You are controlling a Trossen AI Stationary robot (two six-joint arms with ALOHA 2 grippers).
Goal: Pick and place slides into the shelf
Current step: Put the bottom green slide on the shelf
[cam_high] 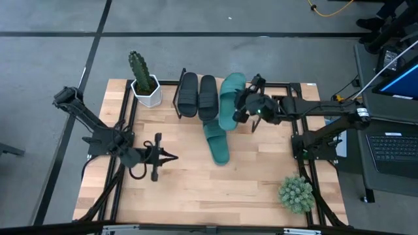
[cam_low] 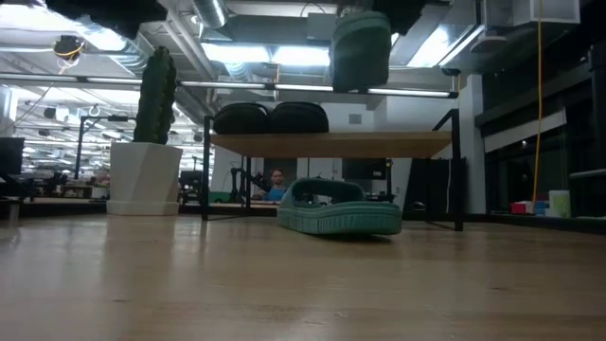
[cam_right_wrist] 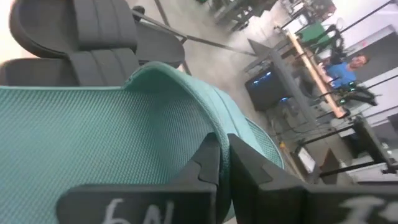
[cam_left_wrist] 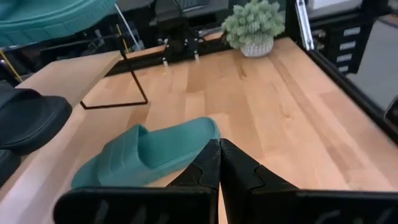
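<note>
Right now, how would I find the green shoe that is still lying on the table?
Find the shelf at the back of the table, with two black slides on it. In front of it one teal slide lies flat on the tabletop. The other teal slide is up in the air in the right hand; this one touches the table.

The only legible marking is on the right tool: white hand-drawn characters on the dark body at the base of its fingers, seen in the right wrist view. As shown there they read roughly "6N", though they may be upside down. A second white mark on the same body, nearer the picture's corner, is cut off and cannot be read. Nothing on the slides, the shelf, the planters or the worktop carries readable text.
</note>
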